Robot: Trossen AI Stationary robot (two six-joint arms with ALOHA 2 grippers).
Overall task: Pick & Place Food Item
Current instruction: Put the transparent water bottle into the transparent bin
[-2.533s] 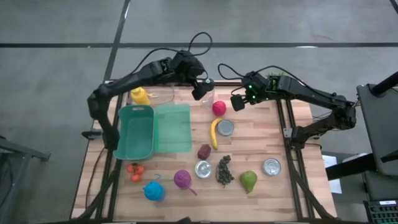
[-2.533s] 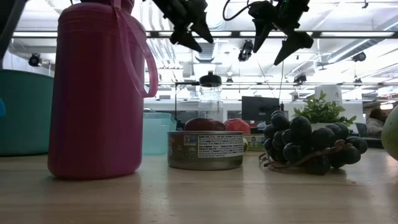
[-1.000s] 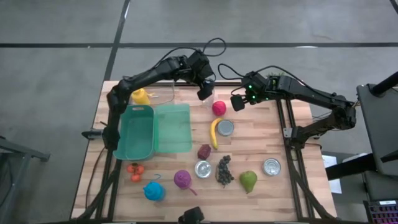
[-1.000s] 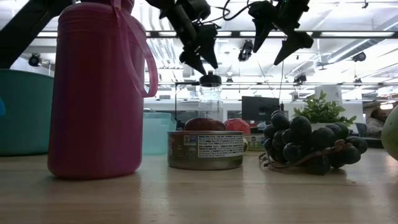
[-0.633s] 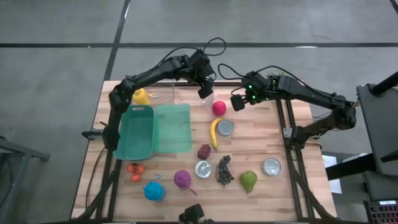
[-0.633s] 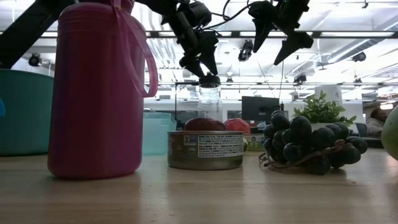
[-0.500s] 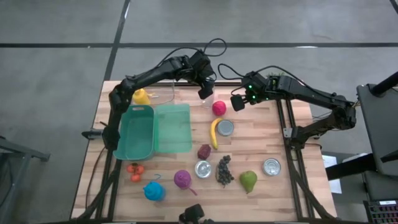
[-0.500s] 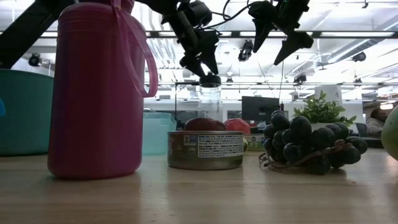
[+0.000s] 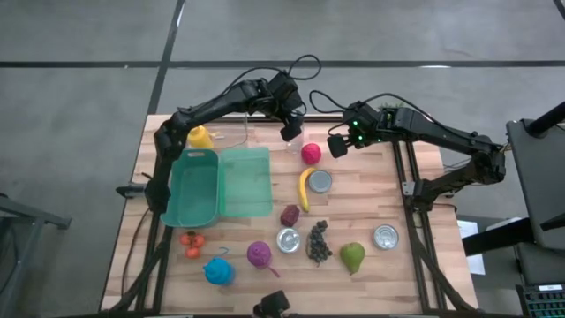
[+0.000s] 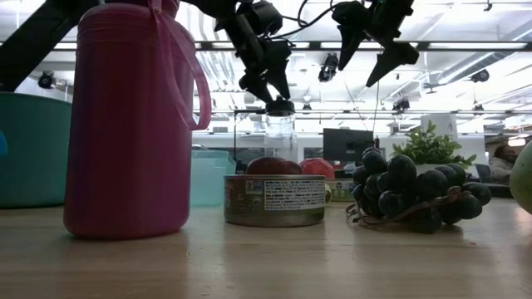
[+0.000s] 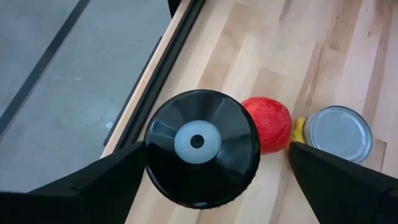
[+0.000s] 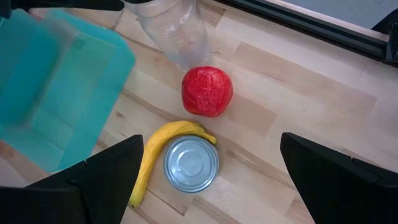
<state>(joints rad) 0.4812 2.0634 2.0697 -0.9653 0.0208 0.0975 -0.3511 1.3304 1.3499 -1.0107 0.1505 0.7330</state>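
Directly below the left end effector [image 11: 205, 180], fingers apart, a black-lidded jar [image 11: 202, 148] partly hides the red apple [image 11: 270, 123]; the right end effector [image 12: 211, 180] hovers open nearby.

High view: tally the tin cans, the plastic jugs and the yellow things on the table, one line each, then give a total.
Tin cans: 3 (far can, near can, right-hand can)
Plastic jugs: 2 (magenta jug, blue jug)
Yellow things: 2 (banana, yellow bottle)
Total: 7
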